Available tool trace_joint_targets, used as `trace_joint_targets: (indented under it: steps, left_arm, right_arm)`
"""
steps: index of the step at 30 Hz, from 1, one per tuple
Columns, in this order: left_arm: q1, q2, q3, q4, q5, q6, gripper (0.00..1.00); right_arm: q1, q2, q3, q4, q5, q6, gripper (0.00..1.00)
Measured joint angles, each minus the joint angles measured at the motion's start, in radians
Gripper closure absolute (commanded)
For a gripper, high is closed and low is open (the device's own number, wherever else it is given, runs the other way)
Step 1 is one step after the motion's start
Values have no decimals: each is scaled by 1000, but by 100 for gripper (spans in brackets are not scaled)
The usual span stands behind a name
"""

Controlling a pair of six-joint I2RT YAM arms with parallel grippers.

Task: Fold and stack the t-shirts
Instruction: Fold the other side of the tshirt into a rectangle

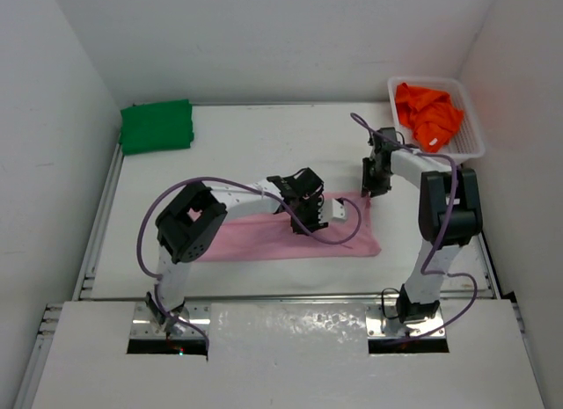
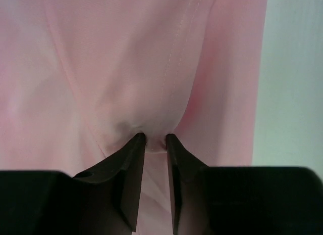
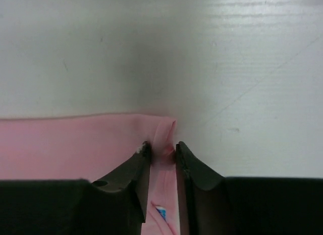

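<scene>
My left fingers pinch a small bump in the pink shirt, which lies flat on the counter. My right fingers pinch its far corner. Both bites are tiny, so the cloth may slip out when I lift.

Bright, even light falls from overhead on the white table, leaving only faint, soft shadows. The glossy near panel shows a mild sheen (nothing blown out). The left wrist view is soft: the pink t-shirt and dark fingers blur. In the right wrist view a grey shadow pools on the tabletop.
</scene>
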Motion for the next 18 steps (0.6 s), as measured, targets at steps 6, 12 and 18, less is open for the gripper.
trace_joint_targets:
  steps: [6, 12, 18]
  left_arm:
    - [2, 0, -34, 32, -13, -5, 100]
    - [2, 0, -34, 28, 22, 31, 100]
    - [2, 0, -25, -2, 19, 28, 53]
  right_arm:
    - [0, 97, 70, 18, 6, -12, 100]
    - [2, 142, 137, 41, -1, -12, 99]
    - [2, 184, 196, 44, -27, -31, 60]
